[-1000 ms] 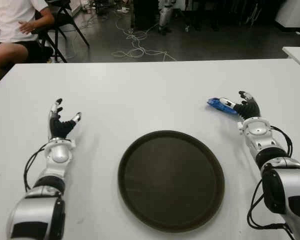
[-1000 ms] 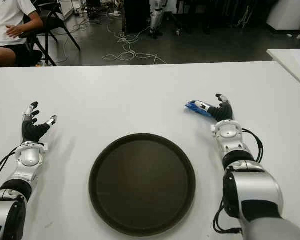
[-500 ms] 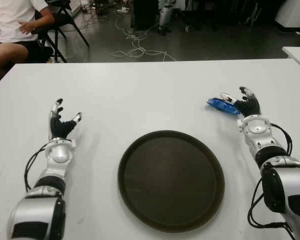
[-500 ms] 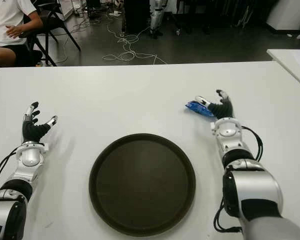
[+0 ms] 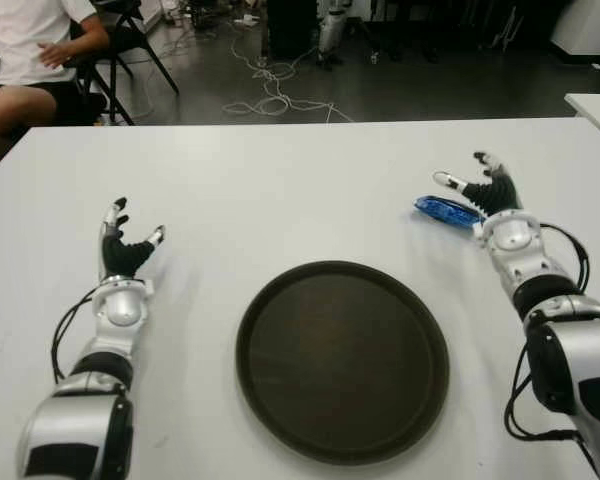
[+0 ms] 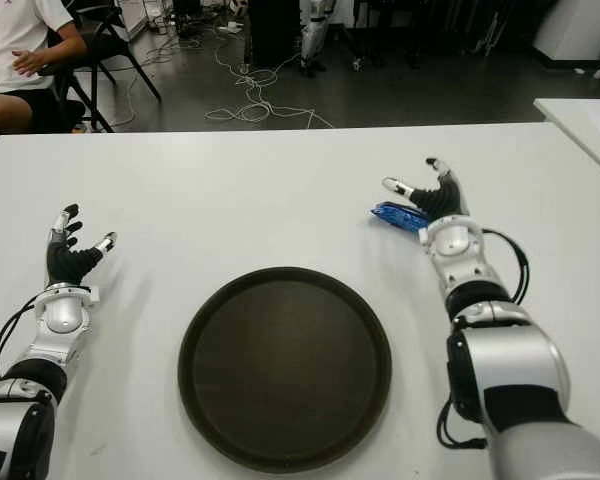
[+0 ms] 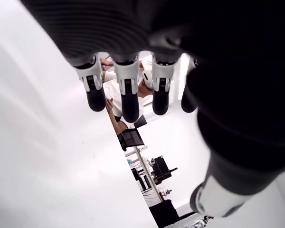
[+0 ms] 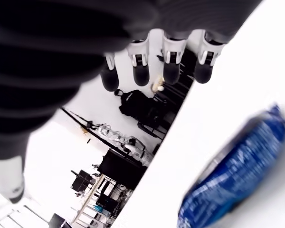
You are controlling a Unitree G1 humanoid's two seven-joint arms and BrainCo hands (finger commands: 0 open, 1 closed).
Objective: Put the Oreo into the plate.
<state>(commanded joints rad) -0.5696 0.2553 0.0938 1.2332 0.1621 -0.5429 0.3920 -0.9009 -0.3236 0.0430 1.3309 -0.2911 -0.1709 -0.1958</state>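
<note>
We are looking at the blue Oreo pack (image 5: pixel 447 210) lying flat on the white tabletop (image 5: pixel 280 190), far right of the dark round plate (image 5: pixel 342 360) and well apart from its rim. Nothing is sitting in the plate.

Our right hand (image 5: pixel 492 192) is hovering just beside the pack, on its right end, fingers spread wide and holding nothing. The right wrist view is showing the fingertips (image 8: pixel 141 76) extended above the pack (image 8: pixel 235 171) with clear tabletop between, so no contact. Our left hand (image 5: pixel 123 248) is idling near the left edge of the tabletop, left of the plate, fingers spread too, empty.

We are judging the step in hand to be the grasp, not yet made. To do it well we are thinking:
- lowering the right hand so thumb and fingers are straddling the pack across its narrow width, not along its length
- closing gently, as the wrapper looks slippery and crushable
- checking the pinch is seating before lifting, since a flat pack can skid on the smooth tabletop
- then carrying it near and left over the plate rim and releasing low.

A person in white (image 5: pixel 30 40) is sitting at far left, off the tabletop, not involved.
</note>
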